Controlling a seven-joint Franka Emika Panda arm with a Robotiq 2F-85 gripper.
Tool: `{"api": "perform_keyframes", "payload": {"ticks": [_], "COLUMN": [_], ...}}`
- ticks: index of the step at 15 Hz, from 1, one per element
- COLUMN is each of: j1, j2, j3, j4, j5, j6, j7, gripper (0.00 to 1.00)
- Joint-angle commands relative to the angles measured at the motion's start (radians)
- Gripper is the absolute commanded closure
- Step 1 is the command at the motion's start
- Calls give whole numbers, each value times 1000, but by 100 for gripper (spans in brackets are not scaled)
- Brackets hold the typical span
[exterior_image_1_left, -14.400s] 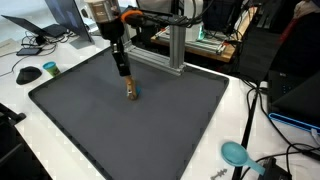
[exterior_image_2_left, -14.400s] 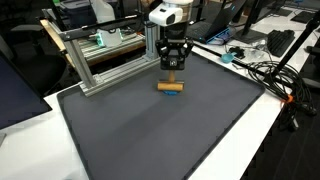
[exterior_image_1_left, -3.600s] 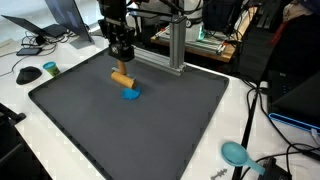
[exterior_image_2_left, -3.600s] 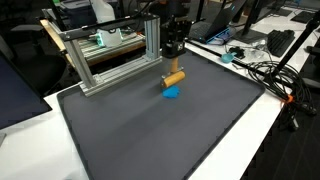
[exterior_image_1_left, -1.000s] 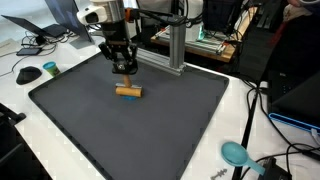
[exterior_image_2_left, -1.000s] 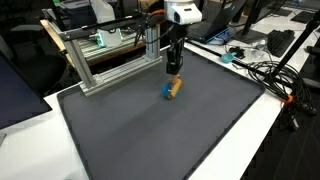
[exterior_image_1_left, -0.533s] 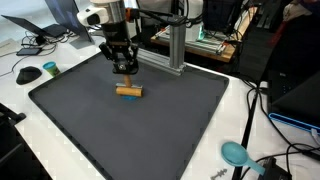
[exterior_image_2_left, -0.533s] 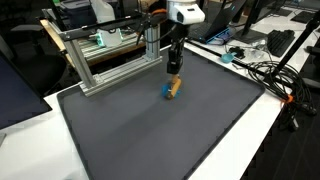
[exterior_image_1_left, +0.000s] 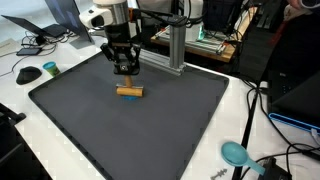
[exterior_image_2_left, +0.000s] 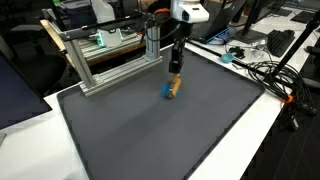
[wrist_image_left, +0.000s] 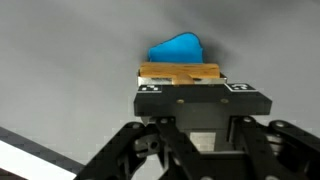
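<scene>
A wooden roller (exterior_image_1_left: 129, 91) lies level just above the dark grey mat (exterior_image_1_left: 150, 135), toward its far side. My gripper (exterior_image_1_left: 127, 83) comes straight down on the roller and is shut on it. Under the roller a blue piece (exterior_image_2_left: 168, 95) rests on the mat (exterior_image_2_left: 150, 135), a good part of it showing. In the wrist view the roller (wrist_image_left: 180, 73) sits right at the end of the gripper (wrist_image_left: 180, 82), with the blue piece (wrist_image_left: 177, 48) just beyond it. The fingertips themselves are hidden behind the black gripper body. In an exterior view the roller (exterior_image_2_left: 172, 87) hangs below the gripper (exterior_image_2_left: 174, 78).
An aluminium frame (exterior_image_1_left: 175, 45) stands along the mat's far edge, close behind the arm, also seen as a rail frame (exterior_image_2_left: 110, 60). A teal round object (exterior_image_1_left: 236, 152) and cables (exterior_image_2_left: 265, 70) lie off the mat on the white table. A computer mouse (exterior_image_1_left: 28, 73) lies beyond the mat's corner.
Over the last second almost nothing moved. A few seconds ago the roller hung at another angle with the blue piece plainly visible; now it is over the blue piece and turned level.
</scene>
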Motion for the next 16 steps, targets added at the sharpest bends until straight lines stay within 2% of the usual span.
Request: {"api": "perform_keyframes", "payload": {"ticks": [1,16], "j1": [-10,-43], "j2": [70,40], "j3": [27,40], "j4": [-32,-101], "j5": [34,80], "j6": [-35,4], "j7": [-34,-116], "gripper": [78,78]}}
